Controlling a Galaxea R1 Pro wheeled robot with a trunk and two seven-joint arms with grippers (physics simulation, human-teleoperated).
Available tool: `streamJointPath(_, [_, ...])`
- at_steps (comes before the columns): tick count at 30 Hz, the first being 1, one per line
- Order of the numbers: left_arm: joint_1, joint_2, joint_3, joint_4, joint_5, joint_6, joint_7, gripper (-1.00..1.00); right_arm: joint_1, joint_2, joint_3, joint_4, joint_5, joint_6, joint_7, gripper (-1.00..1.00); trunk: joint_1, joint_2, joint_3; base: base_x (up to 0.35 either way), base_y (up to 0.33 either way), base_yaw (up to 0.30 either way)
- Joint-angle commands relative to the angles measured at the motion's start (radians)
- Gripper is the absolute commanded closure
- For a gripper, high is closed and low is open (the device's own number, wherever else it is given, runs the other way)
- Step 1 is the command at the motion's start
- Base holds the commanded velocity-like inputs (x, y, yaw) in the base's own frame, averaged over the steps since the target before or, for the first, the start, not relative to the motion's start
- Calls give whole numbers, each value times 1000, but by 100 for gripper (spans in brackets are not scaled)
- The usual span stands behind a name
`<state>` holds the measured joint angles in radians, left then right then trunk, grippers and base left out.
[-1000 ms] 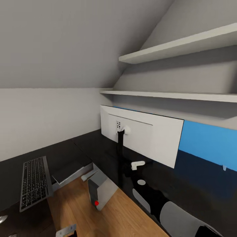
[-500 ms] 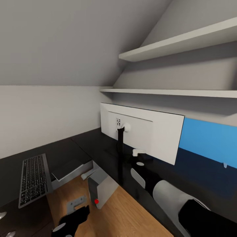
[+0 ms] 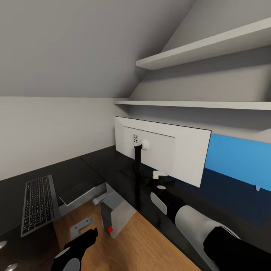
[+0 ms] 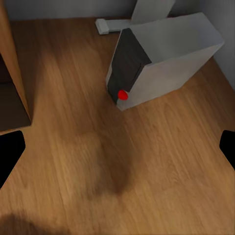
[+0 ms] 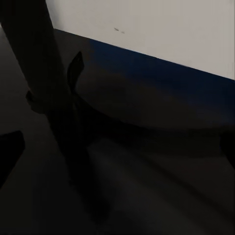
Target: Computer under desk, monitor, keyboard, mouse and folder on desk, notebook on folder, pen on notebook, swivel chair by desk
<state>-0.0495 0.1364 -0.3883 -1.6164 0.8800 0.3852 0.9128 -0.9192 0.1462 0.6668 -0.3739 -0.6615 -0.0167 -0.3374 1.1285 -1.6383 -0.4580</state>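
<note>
The monitor point(image 3: 165, 150) stands on the black desk point(image 3: 90, 165) with its white back toward me, on a thin black stand point(image 3: 137, 169). My right gripper point(image 3: 160, 175) hovers just above the desk beside the stand's base point(image 5: 122, 122), fingers apart with nothing between them. The keyboard point(image 3: 37, 205) lies flat on the desk's left wing. The computer point(image 3: 116, 216), silver-grey with a red light, sits on the wood floor in the desk's inner corner. My left gripper point(image 3: 83, 227) hangs open above the floor, short of the computer point(image 4: 156, 58).
Two white wall shelves point(image 3: 210, 49) run above the monitor under the sloped ceiling. A bright blue back panel point(image 3: 237, 158) lines the desk's right side. A white desk leg foot point(image 4: 110, 24) lies behind the computer. A wooden unit's edge point(image 4: 14, 73) stands near the left gripper.
My left arm has come up into view and reached forward over the floor toward the computer. My right arm has pushed further in toward the monitor stand's base.
</note>
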Motion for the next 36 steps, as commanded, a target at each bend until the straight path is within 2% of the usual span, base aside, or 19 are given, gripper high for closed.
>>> streamJointPath(1, [-1, 1, -2, -2, 1, 3, 7, -100, -1, -1, 18, -1, 0, -2, 4, -100, 0, -1, -1, 0, 0, 0])
streamJointPath(7, [-1, 2, -3, -1, -28, 4, 5, -100, 0, -3, 54, 9, 58, -26, 113, -100, 0, -1, -1, 0, 0, 0])
streamJointPath(10, [-1, 2, -14, -2, -45, 4, 5, -100, 1, -5, 60, 34, 77, -97, 164, -100, 0, -1, -1, 5, 0, 0])
streamJointPath(13, [-1, 2, -27, -2, -52, 3, 5, -100, 2, -7, 61, 50, 82, -129, 177, -100, 0, -1, -1, 145, 0, 0])
streamJointPath(18, [-1, 2, -30, -2, -53, 5, 4, -100, 2, -8, 62, 53, 82, -143, 179, -100, 0, -1, -1, 278, 0, 0])
streamJointPath(28, [-1, 2, -30, -2, -53, 7, 5, -100, 2, -8, 60, 74, 80, -154, 179, -100, 0, -1, -1, 108, 8, 0])
streamJointPath(36, [-1, 2, -30, -2, -52, 7, 4, -100, 2, -8, 61, 86, 81, -156, 180, -100, 0, -1, -1, 184, 121, 0])
